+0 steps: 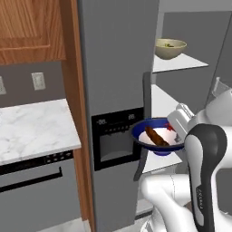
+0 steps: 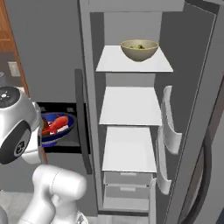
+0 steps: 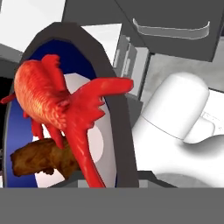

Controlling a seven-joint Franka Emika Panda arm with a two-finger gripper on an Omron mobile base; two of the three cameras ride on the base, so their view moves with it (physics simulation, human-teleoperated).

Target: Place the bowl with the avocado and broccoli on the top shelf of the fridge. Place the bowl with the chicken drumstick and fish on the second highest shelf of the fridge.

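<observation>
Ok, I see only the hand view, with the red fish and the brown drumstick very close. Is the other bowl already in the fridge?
Observer: Yes. The pale bowl with green food stands on the top shelf.
Operator: And the second highest shelf?
Observer: The second highest shelf has nothing on it.
Operator: Where is my bowl, compared with the fridge?
Observer: The dark blue bowl hangs at the gripper, in front of the dispenser door, left of the open compartment.
</observation>
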